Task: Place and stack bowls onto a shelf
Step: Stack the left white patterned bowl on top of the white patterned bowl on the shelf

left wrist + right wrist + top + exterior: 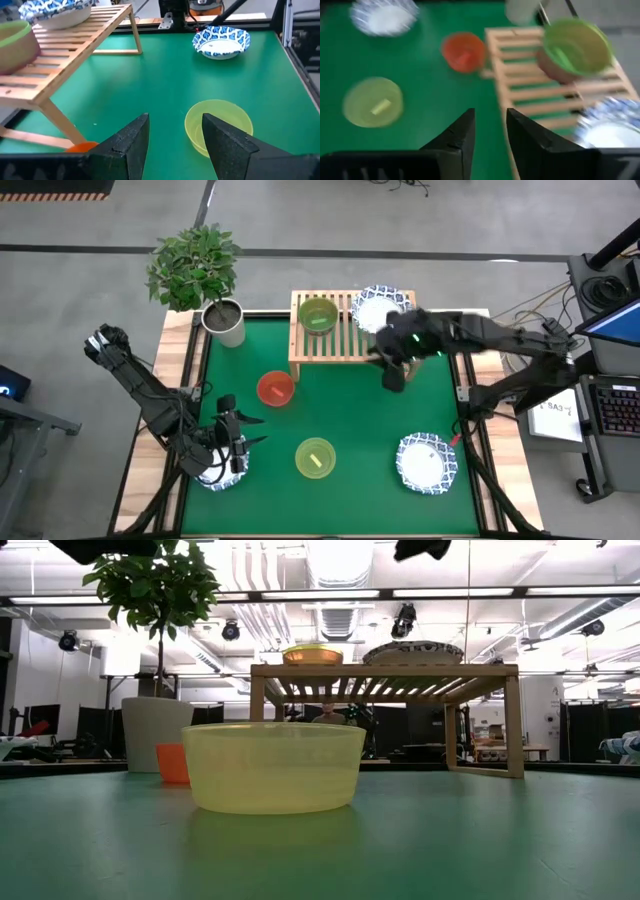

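Observation:
The light-wood shelf (325, 330) stands at the table's far side. On its slats sit a green bowl (318, 315) and a white bowl with a blue rim (378, 308). A red bowl (275, 388), a yellow-green bowl (315, 458) and a blue-rimmed bowl (427, 462) rest on the green mat. Another blue-rimmed bowl (218, 475) lies at the near left, partly under my left gripper (232, 442), which is raised above it and open (175, 145). My right gripper (395, 372) hangs open (490, 132) and empty by the shelf's near right corner. No purple bowl shows.
A grey pot with a leafy plant (222, 320) stands at the far left corner, beside the shelf. The shelf's right leg (514, 725) is close to my right gripper. Green mat lies bare between the red bowl and the near right bowl.

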Action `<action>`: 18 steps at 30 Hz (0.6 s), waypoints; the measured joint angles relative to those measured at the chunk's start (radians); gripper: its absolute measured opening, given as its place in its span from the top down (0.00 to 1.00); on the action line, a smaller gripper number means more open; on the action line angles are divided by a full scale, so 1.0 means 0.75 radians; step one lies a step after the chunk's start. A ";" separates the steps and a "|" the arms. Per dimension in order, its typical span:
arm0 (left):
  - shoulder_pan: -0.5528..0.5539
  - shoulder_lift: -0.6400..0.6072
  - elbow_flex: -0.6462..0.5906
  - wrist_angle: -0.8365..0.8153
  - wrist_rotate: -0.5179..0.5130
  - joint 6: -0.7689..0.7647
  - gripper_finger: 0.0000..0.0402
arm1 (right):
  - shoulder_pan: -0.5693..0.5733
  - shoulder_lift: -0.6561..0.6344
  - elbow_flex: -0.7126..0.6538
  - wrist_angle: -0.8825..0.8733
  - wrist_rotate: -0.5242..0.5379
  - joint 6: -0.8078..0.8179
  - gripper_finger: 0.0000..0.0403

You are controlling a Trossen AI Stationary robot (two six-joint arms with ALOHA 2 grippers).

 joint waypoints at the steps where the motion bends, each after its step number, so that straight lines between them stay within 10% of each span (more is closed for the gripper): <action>1: 0.000 0.000 -0.001 0.000 0.000 -0.021 0.59 | 0.036 -0.047 -0.087 0.090 0.001 -0.001 0.77; 11: 0.000 0.000 -0.003 0.043 0.000 -0.174 0.59 | 0.331 -0.300 -0.847 1.107 -0.001 -0.189 0.85; 18: 0.002 0.003 -0.003 0.096 0.012 -0.469 0.59 | 0.356 -0.325 -1.003 1.268 0.001 -0.240 0.86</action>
